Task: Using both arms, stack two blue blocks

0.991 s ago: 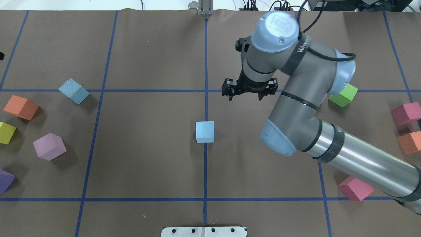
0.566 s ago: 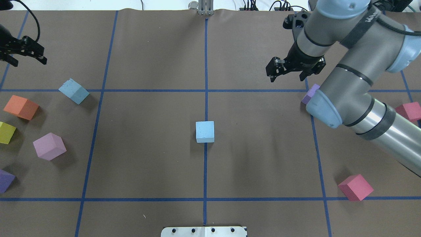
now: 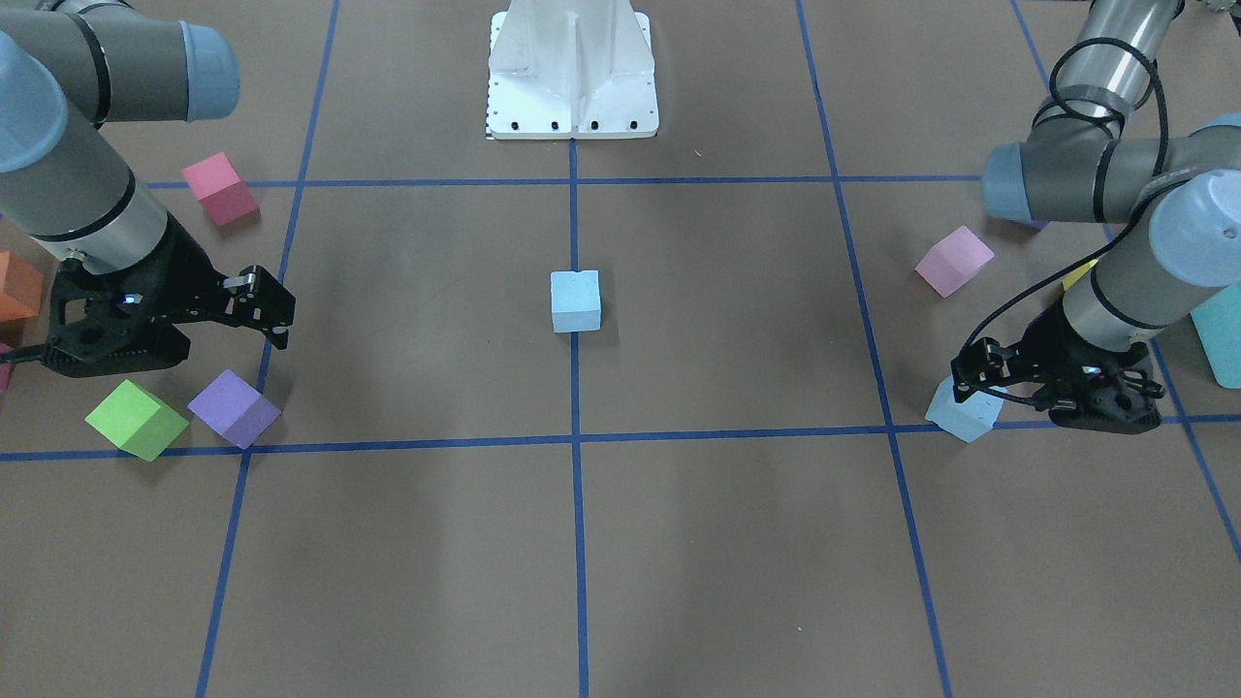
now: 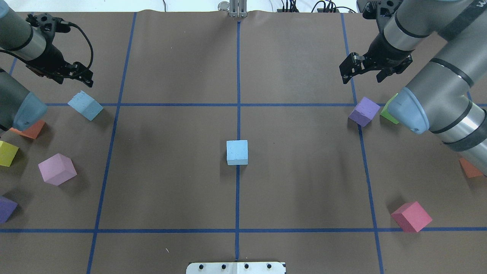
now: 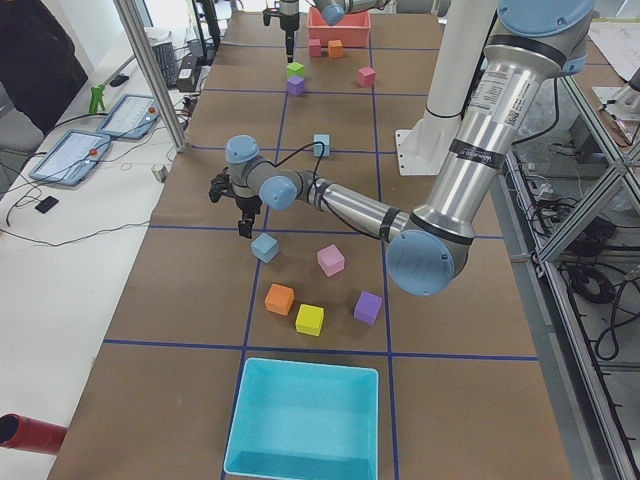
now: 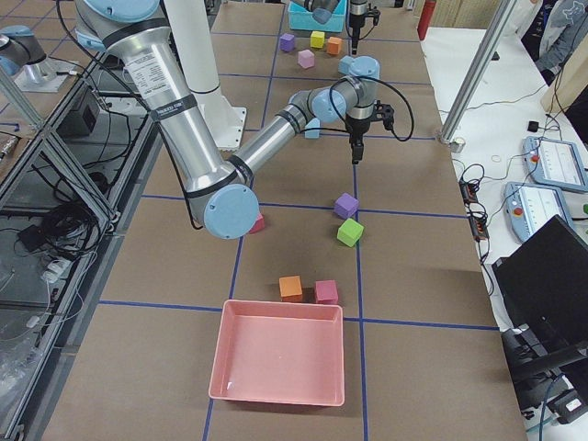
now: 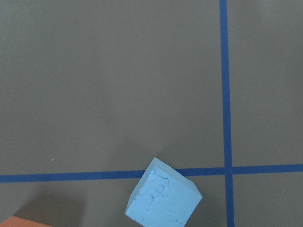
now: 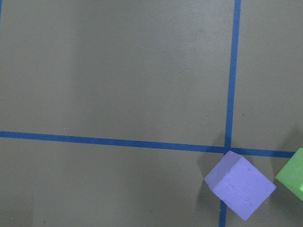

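One pale blue block [image 4: 237, 152] sits on the centre grid line, with nothing touching it [image 3: 575, 301]. The other blue block [image 4: 85, 105] lies tilted at the left, by a grid crossing [image 3: 963, 412]. My left gripper [image 4: 74, 78] hovers open just beyond this block and a little above it [image 3: 981, 380]. The left wrist view shows the block [image 7: 163, 201] at its bottom edge, with no fingers in sight. My right gripper [image 4: 362, 78] hangs open and empty at the far right [image 3: 274, 315], above a purple cube [image 4: 364, 111].
Orange [image 4: 28, 129], yellow [image 4: 7, 153], pink-lilac [image 4: 57, 169] and purple [image 4: 7, 208] cubes lie at the left. At the right are green [image 4: 388, 110], orange [image 4: 470, 168] and magenta [image 4: 411, 217] cubes. A turquoise bin [image 5: 300, 420] and a pink bin [image 6: 280, 363] stand at the table's ends.
My right arm has pulled back from near the centre block to the far right, its gripper still open. My left arm has come in at the upper left, towards the left blue block.
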`<action>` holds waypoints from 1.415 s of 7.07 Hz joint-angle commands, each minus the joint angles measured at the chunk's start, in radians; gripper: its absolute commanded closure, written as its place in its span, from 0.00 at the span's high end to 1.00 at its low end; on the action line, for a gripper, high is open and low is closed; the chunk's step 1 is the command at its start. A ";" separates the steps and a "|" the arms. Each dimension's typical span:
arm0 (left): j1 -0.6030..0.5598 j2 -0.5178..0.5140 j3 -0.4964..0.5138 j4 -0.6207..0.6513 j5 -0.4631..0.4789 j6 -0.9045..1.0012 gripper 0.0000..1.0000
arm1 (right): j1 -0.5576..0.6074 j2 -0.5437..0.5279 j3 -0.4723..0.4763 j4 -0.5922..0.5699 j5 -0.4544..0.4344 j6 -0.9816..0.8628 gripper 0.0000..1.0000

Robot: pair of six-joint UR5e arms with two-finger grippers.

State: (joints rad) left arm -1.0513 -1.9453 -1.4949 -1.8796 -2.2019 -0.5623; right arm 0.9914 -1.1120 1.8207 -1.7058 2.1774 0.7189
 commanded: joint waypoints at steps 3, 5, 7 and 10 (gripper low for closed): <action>0.011 0.009 0.015 -0.064 0.076 0.263 1.00 | 0.009 -0.015 0.000 0.000 0.001 -0.026 1.00; 0.016 0.043 0.001 -0.061 0.059 0.245 1.00 | 0.006 -0.014 -0.001 0.000 0.001 -0.024 1.00; 0.046 0.057 0.001 -0.065 0.024 0.159 1.00 | 0.003 -0.014 0.000 0.000 0.001 -0.026 1.00; 0.056 0.065 0.002 -0.064 0.008 0.151 1.00 | 0.000 -0.014 -0.001 0.000 -0.001 -0.026 1.00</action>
State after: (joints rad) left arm -0.9983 -1.8863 -1.4921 -1.9439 -2.1904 -0.4080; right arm 0.9925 -1.1260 1.8200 -1.7058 2.1772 0.6938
